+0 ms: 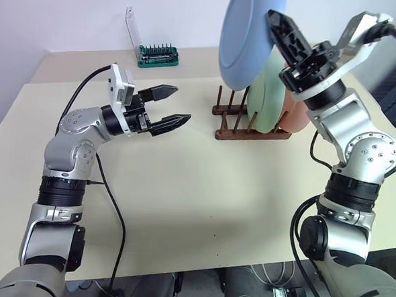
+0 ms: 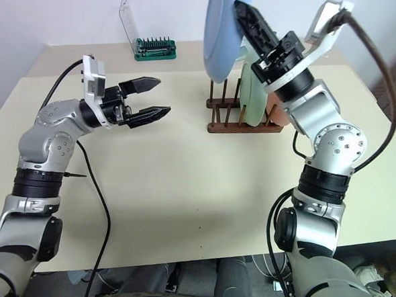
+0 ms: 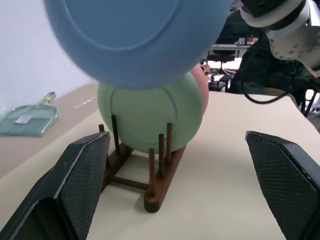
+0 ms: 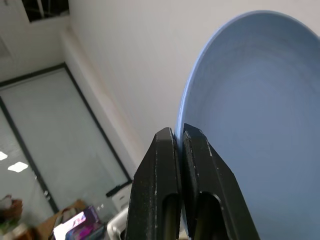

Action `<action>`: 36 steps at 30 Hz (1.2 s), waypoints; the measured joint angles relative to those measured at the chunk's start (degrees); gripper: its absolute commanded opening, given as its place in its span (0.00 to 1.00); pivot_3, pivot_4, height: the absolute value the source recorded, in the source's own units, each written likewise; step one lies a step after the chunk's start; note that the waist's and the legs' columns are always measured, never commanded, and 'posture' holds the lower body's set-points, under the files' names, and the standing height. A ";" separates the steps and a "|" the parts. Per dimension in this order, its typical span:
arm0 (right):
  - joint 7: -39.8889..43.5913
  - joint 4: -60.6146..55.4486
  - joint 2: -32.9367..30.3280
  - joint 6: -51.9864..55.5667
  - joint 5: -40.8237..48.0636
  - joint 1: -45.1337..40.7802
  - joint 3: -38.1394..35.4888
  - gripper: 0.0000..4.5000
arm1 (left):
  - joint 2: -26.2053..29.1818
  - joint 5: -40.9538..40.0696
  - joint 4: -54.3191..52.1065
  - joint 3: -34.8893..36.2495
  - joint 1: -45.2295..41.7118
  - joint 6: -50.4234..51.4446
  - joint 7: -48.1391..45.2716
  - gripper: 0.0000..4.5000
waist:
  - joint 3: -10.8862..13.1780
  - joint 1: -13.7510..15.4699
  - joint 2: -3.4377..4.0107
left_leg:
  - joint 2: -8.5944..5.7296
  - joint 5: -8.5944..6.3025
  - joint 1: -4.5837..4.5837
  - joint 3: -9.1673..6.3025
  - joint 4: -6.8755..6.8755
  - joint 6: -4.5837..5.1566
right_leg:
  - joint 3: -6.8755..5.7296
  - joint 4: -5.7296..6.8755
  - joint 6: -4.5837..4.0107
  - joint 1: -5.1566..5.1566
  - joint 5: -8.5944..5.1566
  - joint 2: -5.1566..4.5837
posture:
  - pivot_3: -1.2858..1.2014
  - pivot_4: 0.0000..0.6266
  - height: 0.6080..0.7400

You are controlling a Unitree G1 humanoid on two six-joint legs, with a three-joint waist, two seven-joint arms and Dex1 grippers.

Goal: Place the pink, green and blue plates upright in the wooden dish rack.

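Table, beige. Left of rack: left gripper, jaws spread wide, nothing between them, aimed at rack. Behind and left of rack, near the wall: green bit set with clear lid raised. In rack: green plate upright between pegs, pink plate upright just right of it. Above rack's empty left slots: blue plate, on edge, rim pinched in right gripper, fingers clamped tight.

Round light blue plate, pale mint green plate and salmon pink plate look smooth and matt; small dark reddish-brown wooden rack faintly sheened; cream table smooth, matt; black pincer fingers cross-hatched
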 measured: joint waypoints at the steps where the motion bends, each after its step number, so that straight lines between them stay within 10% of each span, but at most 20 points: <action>1: 0.68 0.59 0.05 -0.22 -0.68 0.26 0.23 0.01 | 0.00 -0.06 -0.32 0.00 0.00 0.00 0.20 1.00 | 0.00 -0.04 0.00 | 0.00 0.00 0.00 0.00 0.00 0.00 | 0.00 0.00 0.00 0.01 0.00 0.00 | 0.52 0.24 1.00; 36: 8.23 6.67 0.86 -2.56 -15.84 8.17 3.37 0.01 | -0.11 -1.18 -2.59 0.38 -0.82 1.14 1.43 1.00 | 0.00 -0.18 0.00 | 0.00 0.00 0.01 0.02 -0.02 0.00 | 0.00 -0.01 0.00 -0.01 0.00 0.00 | 0.52 0.24 1.00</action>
